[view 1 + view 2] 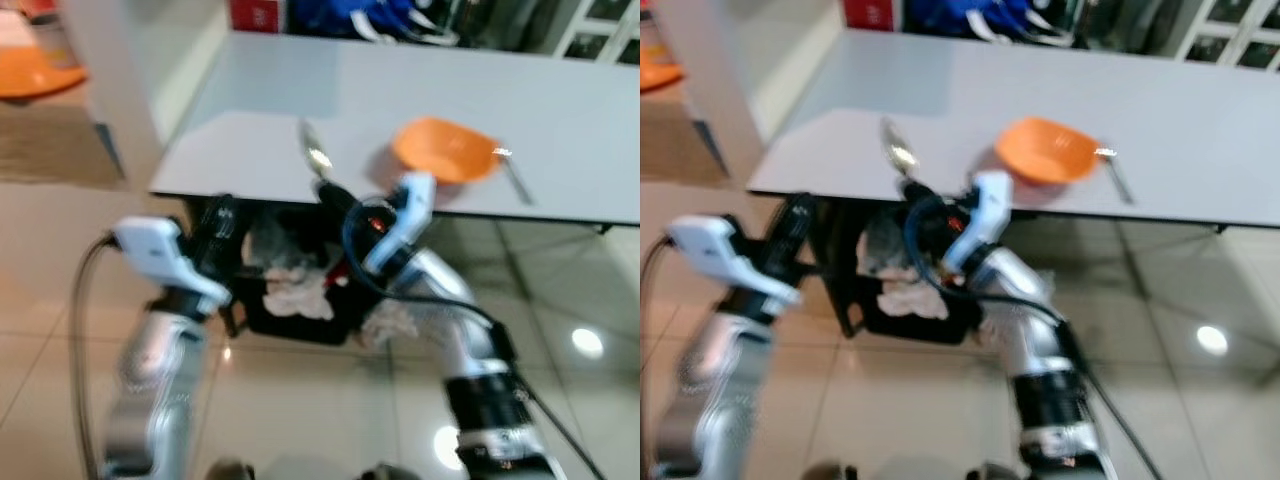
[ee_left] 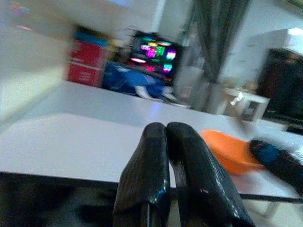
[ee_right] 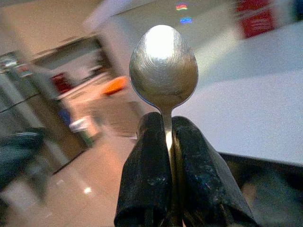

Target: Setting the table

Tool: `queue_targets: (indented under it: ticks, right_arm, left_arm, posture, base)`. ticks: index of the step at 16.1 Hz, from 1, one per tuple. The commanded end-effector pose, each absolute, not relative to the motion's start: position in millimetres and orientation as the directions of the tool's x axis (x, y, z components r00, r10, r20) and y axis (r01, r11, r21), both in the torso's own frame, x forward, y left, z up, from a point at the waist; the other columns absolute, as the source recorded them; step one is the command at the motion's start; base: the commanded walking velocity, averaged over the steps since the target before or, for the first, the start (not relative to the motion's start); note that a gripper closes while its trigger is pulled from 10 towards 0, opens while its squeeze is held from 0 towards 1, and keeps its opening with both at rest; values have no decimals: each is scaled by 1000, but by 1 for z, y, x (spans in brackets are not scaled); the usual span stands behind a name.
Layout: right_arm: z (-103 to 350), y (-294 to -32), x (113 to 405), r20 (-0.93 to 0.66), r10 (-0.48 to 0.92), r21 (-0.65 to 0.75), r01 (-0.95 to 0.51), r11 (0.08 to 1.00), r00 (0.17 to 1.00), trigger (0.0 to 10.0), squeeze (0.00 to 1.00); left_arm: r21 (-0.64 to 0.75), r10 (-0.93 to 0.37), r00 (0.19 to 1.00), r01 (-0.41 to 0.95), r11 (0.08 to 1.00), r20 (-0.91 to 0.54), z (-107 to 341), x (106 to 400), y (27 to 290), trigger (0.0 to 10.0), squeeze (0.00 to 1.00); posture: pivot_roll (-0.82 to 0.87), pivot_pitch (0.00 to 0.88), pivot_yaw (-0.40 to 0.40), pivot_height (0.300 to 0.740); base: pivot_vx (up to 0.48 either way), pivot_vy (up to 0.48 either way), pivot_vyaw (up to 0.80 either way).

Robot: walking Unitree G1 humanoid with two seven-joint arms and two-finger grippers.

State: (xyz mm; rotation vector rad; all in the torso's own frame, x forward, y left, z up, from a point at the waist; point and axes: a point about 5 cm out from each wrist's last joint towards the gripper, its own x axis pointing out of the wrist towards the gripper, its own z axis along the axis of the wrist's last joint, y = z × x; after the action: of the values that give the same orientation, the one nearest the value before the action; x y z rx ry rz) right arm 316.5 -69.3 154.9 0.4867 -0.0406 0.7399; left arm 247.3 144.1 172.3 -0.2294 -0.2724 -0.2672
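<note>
The robot's right silver arm reaches forward and up toward the near edge of the grey rectangular table. Its right gripper, two long black fingers, is pressed closed on the thin handle of a shiny metal spoon, whose bowl stands up above the fingertips, just at the table's front edge. The left silver arm is bent, its white wrist housing raised below and in front of the table's near corner. The left gripper points toward the table's edge with both black fingers pressed together, nothing between them.
</note>
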Motion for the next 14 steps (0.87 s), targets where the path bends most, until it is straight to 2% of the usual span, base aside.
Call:
queue_targets:
  ticks: [1, 4, 8, 10, 14]
  right_arm:
    - [159, -64, 315, 222, 640, 394, -668, 631, 735, 10000, 0]
    - [156, -63, 315, 204, 632, 387, -655, 649, 747, 10000, 0]
    - [139, -72, 320, 110, 553, 387, -548, 742, 826, 10000, 0]
    - [135, -75, 319, 92, 539, 377, -530, 759, 837, 10000, 0]
    - [115, -95, 322, -6, 446, 320, -421, 849, 895, 10000, 0]
  left_arm:
    - [-172, -223, 930, 281, 944, 293, 172, 247, 147, 10000, 0]
    - [-177, -223, 934, 278, 944, 280, 168, 246, 147, 10000, 0]
    - [-183, -223, 945, 269, 946, 238, 157, 245, 148, 10000, 0]
    - [-186, -220, 949, 263, 947, 224, 153, 244, 149, 10000, 0]
    - [-191, -178, 968, 211, 959, 174, 138, 242, 159, 10000, 0]
  posture:
    - [-70, 91, -18, 740]
    - [-71, 97, -17, 740]
    - [-73, 99, -11, 740]
    - [-74, 99, -10, 740]
    - [-76, 98, -11, 740]
  base:
    - [0, -454, 0]
    - [0, -454, 0]
    - [0, -455, 0]
    - [0, -454, 0]
    - [0, -454, 0]
